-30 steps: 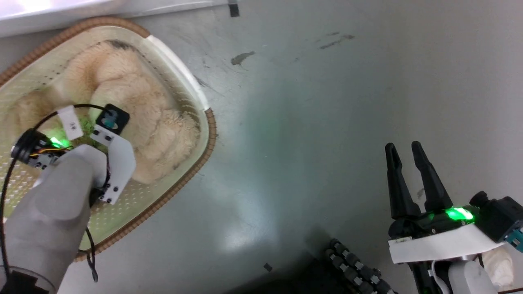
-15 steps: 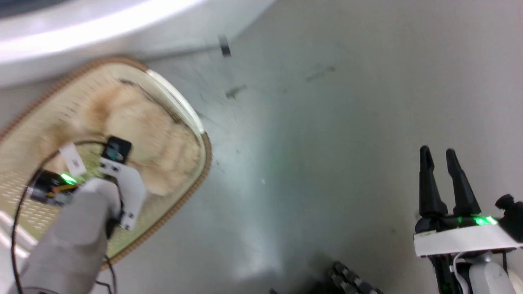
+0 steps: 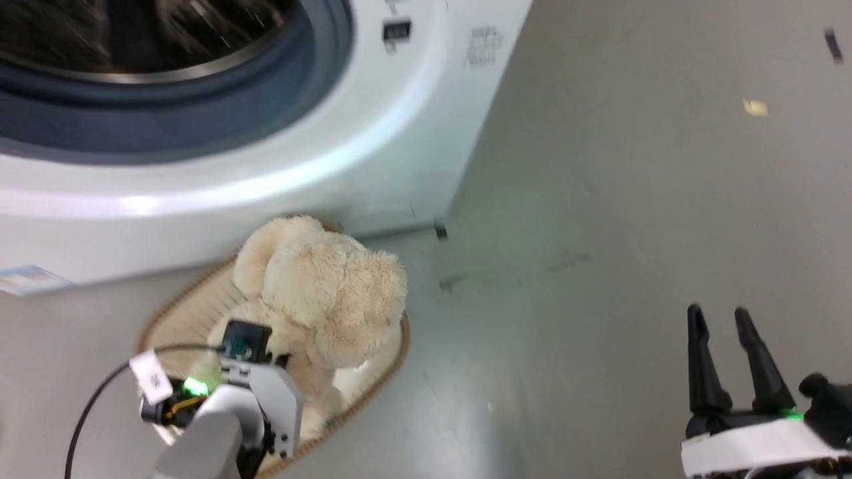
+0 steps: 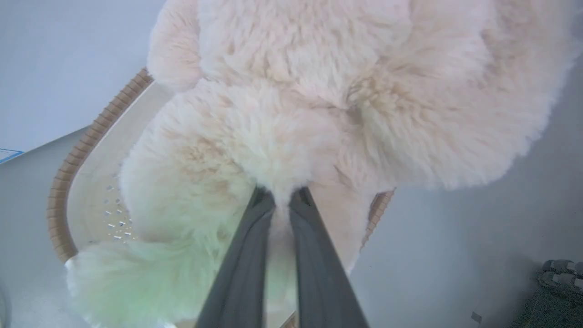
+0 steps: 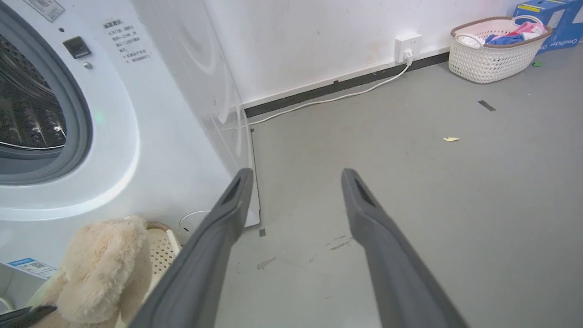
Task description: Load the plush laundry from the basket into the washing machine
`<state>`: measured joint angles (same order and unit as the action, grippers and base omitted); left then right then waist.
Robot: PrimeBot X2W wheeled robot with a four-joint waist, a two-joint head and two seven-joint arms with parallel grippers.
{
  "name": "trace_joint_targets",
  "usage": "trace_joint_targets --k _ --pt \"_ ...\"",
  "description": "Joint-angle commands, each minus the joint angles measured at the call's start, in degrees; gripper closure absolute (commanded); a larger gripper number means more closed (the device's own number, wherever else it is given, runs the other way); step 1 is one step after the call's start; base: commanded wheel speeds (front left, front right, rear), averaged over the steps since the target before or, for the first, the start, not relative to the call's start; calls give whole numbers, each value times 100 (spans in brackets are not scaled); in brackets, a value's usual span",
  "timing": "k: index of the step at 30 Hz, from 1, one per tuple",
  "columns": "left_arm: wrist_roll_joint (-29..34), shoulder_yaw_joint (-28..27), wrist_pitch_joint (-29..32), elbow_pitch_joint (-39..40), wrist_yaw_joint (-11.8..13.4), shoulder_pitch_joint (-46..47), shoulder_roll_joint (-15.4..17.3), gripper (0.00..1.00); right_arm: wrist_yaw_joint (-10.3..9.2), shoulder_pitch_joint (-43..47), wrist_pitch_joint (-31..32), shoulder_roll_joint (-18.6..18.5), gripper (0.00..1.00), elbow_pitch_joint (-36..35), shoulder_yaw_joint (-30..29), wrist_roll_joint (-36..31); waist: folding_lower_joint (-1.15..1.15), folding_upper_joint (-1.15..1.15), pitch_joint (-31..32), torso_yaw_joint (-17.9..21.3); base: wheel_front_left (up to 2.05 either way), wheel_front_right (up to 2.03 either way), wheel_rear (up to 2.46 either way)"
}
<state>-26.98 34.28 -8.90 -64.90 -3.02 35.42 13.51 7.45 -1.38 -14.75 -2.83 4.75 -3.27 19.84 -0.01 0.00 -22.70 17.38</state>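
Note:
The plush laundry [image 3: 323, 296] is a fluffy beige bundle of puffy lobes, lifted above the basket [image 3: 383, 369] whose brown rim shows beneath it. My left gripper [image 4: 282, 200] is shut on the plush laundry [image 4: 319, 114], fingertips buried in the pile. The basket [image 4: 82, 182] lies under the plush in the left wrist view. The washing machine [image 3: 279, 153] stands just behind, its grey seal and steel drum at the upper left. My right gripper [image 3: 722, 319] hangs open and empty at the lower right. The right wrist view shows the washing machine [image 5: 114, 150], the plush laundry [image 5: 104, 269] and my open right gripper [image 5: 296, 177].
A second basket [image 5: 496, 57] of coloured clothes sits by the far wall, beside a blue box [image 5: 555, 18]. A white cable [image 5: 346, 93] runs along the skirting from a wall socket. Bare grey floor [image 3: 632, 233] stretches to the right of the washer.
The head camera has tilted up, bringing the washer's opening into view. My left gripper has lifted the plush out of the basket's bottom. The right gripper stays open.

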Motion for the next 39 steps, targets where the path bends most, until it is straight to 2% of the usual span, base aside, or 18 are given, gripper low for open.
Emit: trace_joint_targets --k 1,5,6,9,11,12,13,14,16,21,27,33,39 --pt "-38 -36 -212 57 -30 -173 1 100 3 137 -25 -5 0 5 -9 -85 1 0 817 -380 0 0 0" --pt "-87 -122 -538 386 33 -506 -19 100 3 371 -25 -5 0 12 -72 -152 1 0 1227 -475 0 0 0" --pt "-93 -281 -601 983 150 -825 5 100 3 485 -25 -5 0 2 -59 -205 1 0 1452 -513 0 0 0" --pt "39 -554 -606 2010 360 -1274 104 100 3 576 -25 -5 0 -21 -52 -238 1 0 1602 -528 0 0 0" --pt "168 -696 -607 2654 472 -1557 144 100 3 600 -25 -5 0 -40 -56 -244 1 0 1618 -532 0 0 0" --pt "168 -696 -607 2654 472 -1557 144 100 3 600 -25 -5 0 -40 -56 -244 1 0 1618 -532 0 0 0" --pt "250 -870 -608 3237 552 -1764 162 100 3 595 -25 -5 0 -62 -47 -250 1 0 1598 -526 0 0 0" --pt "250 -870 -608 3237 552 -1764 162 100 3 595 -25 -5 0 -62 -47 -250 1 0 1598 -526 0 0 0" --pt "306 -1184 -608 3990 644 -1915 171 100 3 561 -25 -5 0 -112 -16 -249 1 0 1485 -499 0 0 0" --pt "301 -1634 -608 4754 771 -1827 211 100 3 456 -25 -5 0 -164 67 -211 1 0 1125 -386 0 0 0" --pt "369 -2007 -423 5214 818 -994 593 100 3 153 -25 -5 0 -221 231 -43 1 0 317 -116 0 0 0" --pt "551 -2256 329 5288 784 384 1290 100 3 -180 -25 -5 0 -288 377 316 1 0 -556 304 0 0 0" --pt "863 -2162 1242 4784 549 2055 1860 100 3 -412 -25 -5 0 -312 606 666 1 0 -1306 659 0 0 0"
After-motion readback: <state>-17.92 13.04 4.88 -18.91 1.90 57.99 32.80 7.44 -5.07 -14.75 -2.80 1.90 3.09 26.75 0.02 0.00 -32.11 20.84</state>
